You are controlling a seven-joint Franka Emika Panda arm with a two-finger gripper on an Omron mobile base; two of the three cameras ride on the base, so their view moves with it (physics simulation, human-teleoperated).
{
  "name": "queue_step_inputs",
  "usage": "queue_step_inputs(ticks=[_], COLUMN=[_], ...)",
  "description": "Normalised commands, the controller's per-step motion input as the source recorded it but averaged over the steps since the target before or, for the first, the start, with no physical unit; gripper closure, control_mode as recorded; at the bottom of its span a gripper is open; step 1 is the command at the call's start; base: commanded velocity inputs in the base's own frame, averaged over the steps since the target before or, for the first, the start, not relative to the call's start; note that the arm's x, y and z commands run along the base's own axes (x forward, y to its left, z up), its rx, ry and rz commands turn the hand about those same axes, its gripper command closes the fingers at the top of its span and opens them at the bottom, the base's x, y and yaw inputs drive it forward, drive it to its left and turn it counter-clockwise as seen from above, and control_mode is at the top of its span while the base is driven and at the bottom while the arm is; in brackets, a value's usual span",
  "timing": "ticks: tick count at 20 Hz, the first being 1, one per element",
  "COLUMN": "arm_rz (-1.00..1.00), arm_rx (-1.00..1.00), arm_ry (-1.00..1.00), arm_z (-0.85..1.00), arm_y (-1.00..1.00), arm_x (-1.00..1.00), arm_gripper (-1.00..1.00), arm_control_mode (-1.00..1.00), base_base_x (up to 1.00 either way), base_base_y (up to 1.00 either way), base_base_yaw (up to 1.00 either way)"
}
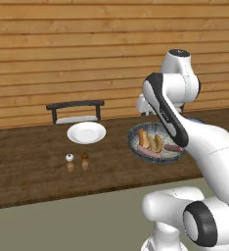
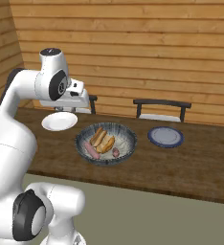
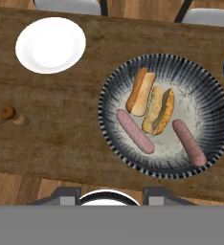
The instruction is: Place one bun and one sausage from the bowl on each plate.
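The bowl (image 3: 106, 112) stands on the wooden table and holds two buns (image 3: 140, 91) (image 3: 159, 110) and two sausages (image 3: 134, 130) (image 3: 189, 142). Left of it lies the white plate (image 3: 50, 44) with nothing on it. The blue-grey plate (image 2: 165, 136) lies right of the bowl (image 2: 128, 136), also bare. My gripper (image 2: 68, 107) hangs high above the table, over the near edge between the white plate (image 2: 59, 121) and the bowl. Its jaws are open and hold nothing. In the left base view my own arm hides the hand, and the bowl (image 1: 133, 142) shows beside it.
A white shaker (image 1: 69, 158) and a brown shaker (image 1: 84, 157) stand near the table's front, left of the bowl. Two dark chairs (image 2: 162, 106) (image 1: 75, 110) sit behind the table against the wooden wall.
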Motion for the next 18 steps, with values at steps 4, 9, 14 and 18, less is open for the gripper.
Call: queue_step_inputs(ticks=[4,9,14,18], arm_rz=[0.00,0.00,0.00,-0.02], arm_rx=[0.00,0.00,0.00,0.08], arm_ry=[0.00,0.00,0.00,0.04], arm_z=[0.00,0.00,-0.04,-0.33], arm_y=[0.00,0.00,-0.07,-0.81], arm_x=[0.00,0.00,0.09,0.39], arm_gripper=[-1.00,-1.00,-1.00,-1.00], arm_control_mode=[-1.00,-1.00,-1.00,-1.00], base_base_x=[0.00,0.00,0.00,0.00], base_base_y=[0.00,0.00,0.00,0.00], base_base_yaw=[0.00,0.00,0.00,0.00])
